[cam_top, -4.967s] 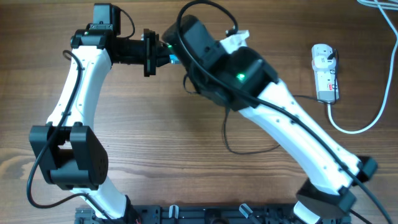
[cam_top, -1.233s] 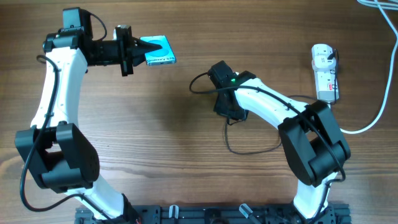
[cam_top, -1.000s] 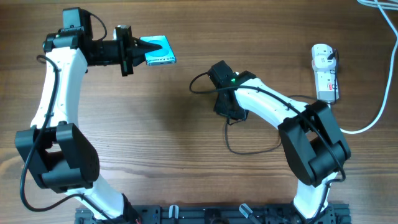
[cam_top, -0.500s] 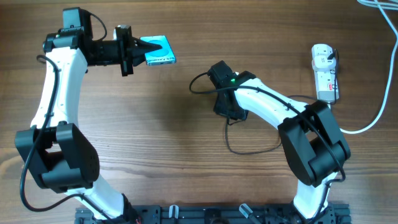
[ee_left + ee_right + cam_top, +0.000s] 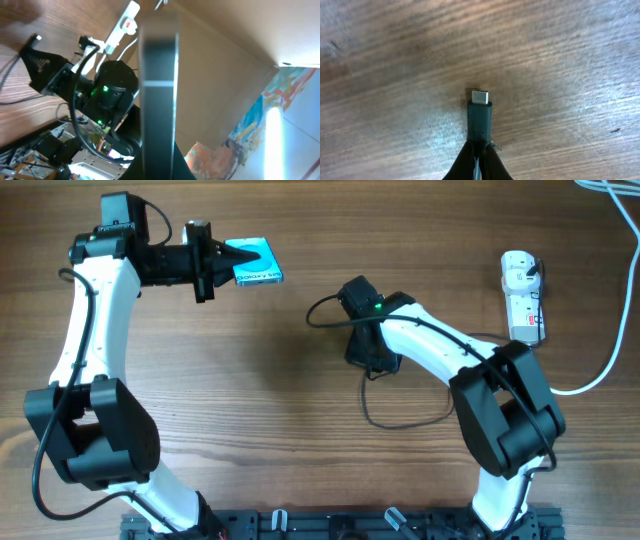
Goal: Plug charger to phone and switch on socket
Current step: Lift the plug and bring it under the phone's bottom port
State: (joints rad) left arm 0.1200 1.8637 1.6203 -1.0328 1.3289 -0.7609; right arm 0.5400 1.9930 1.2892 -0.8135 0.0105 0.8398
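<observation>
The phone (image 5: 256, 263), cyan screen with a white border, is held above the table at the back left, with my left gripper (image 5: 226, 260) shut on its left end. In the left wrist view it shows edge-on as a dark slab (image 5: 159, 95) between the jaws. The charger's thin black cable (image 5: 405, 423) loops across the table's middle. Its dark connector (image 5: 480, 117), silver tip forward, lies just above the wood, and my right gripper (image 5: 479, 152) is shut on its rear end. The socket (image 5: 522, 298), a white strip, lies at the far right, apart from both grippers.
A thick white lead (image 5: 600, 370) curves from the socket along the right edge. A plug (image 5: 519, 268) sits in the socket's far end. The right arm (image 5: 107, 92) and the socket (image 5: 126, 25) show behind the phone in the left wrist view.
My right gripper has come down to the table and closed onto the charger connector. The left arm with the phone has shifted a little sideways.
</observation>
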